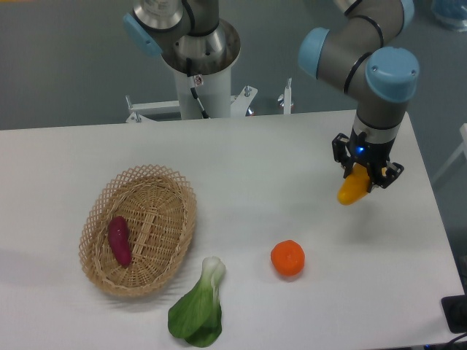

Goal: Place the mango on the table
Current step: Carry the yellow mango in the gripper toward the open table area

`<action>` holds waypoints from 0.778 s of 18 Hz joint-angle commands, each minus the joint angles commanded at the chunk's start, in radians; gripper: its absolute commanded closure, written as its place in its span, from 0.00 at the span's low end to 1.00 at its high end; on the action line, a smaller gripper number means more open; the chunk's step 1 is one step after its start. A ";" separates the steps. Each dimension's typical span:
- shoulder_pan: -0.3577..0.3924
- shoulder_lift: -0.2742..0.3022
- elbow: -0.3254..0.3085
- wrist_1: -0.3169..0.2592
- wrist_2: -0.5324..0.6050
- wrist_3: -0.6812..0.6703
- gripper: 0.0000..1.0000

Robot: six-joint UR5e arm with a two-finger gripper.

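Observation:
The mango [352,191] is a yellow-orange oval fruit held at the right side of the white table [277,153]. My gripper [363,177] points down and is shut on the mango's upper end, which is partly hidden by the fingers. The lower end of the fruit tilts down to the left. It hangs clear of the tabletop.
A round orange [287,258] lies nearer the front, left of the mango. A green bok choy [198,310] lies at the front edge. A wicker basket [166,226] at the left holds a purple sweet potato [120,240]. The arm's base [197,58] stands at the back.

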 joint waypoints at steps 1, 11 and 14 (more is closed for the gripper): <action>0.000 0.000 0.000 0.000 0.000 0.000 0.66; -0.009 -0.003 -0.021 -0.006 0.017 0.000 0.66; -0.015 0.011 -0.084 0.012 0.003 0.000 0.66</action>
